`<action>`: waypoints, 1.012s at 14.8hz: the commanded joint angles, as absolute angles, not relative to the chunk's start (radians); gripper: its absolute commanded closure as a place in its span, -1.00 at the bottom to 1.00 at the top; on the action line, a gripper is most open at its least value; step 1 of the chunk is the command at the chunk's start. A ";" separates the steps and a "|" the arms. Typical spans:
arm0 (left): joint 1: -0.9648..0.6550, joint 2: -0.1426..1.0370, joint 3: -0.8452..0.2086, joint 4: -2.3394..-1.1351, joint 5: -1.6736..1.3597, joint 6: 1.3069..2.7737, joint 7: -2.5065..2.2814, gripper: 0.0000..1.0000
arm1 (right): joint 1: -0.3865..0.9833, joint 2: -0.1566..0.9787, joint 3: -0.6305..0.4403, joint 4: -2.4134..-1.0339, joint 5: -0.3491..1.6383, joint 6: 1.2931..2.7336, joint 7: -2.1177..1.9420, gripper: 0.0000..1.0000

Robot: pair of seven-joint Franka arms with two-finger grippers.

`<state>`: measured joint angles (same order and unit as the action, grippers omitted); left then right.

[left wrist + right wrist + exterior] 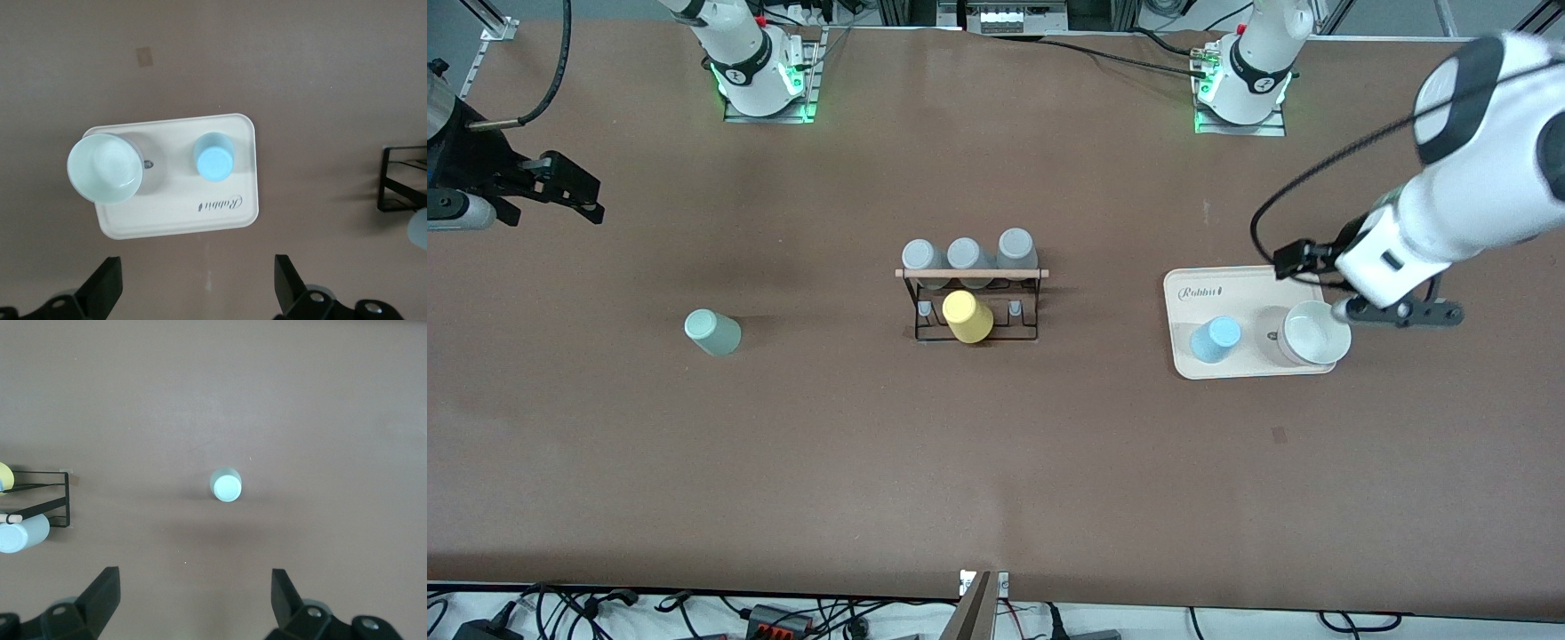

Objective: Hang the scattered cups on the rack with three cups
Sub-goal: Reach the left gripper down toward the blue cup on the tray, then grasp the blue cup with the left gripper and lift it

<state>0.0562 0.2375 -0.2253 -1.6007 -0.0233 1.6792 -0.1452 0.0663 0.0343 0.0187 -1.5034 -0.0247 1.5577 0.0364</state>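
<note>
The pale mint-green cup (712, 332) stands upside down on the bare table toward the right arm's end; it also shows in the right wrist view (227, 485). The light blue cup (1215, 339) stands upside down on a beige tray (1227, 284), and shows in the left wrist view (214, 157). The black wire rack (974, 302) with its wooden dowel stands mid-table and holds three grey cups (964, 255) and a yellow cup (966, 316). My left gripper (1396, 311) (197, 270) is open and empty, high over the table beside the tray. My right gripper (574, 191) (195, 583) is open and empty, high over the table, apart from the mint cup.
A white bowl (1314, 333) (107, 168) sits on the tray beside the blue cup. The rack's end shows in both wrist views (403, 180) (40, 500). Brown table lies between the rack and each cup.
</note>
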 commanded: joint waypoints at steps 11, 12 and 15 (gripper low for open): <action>0.011 0.448 -0.230 -1.908 0.046 2.222 -0.126 -1.00 | 0.074 0.029 0.018 -1.494 -0.034 1.545 0.086 -1.00; 0.017 0.448 -0.230 -1.917 0.046 2.242 -0.124 -1.00 | 0.074 0.029 0.018 -1.499 -0.035 1.545 0.087 -1.00; 0.020 0.469 -0.230 -1.924 0.048 2.247 -0.123 -1.00 | 0.071 0.038 0.017 -1.516 -0.035 1.545 0.086 -1.00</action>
<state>0.0134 0.4711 -0.2296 -1.9117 0.0288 2.2321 -0.1344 0.0670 0.0358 0.0186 -1.5080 -0.0249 1.5519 0.0677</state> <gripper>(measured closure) 0.000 0.000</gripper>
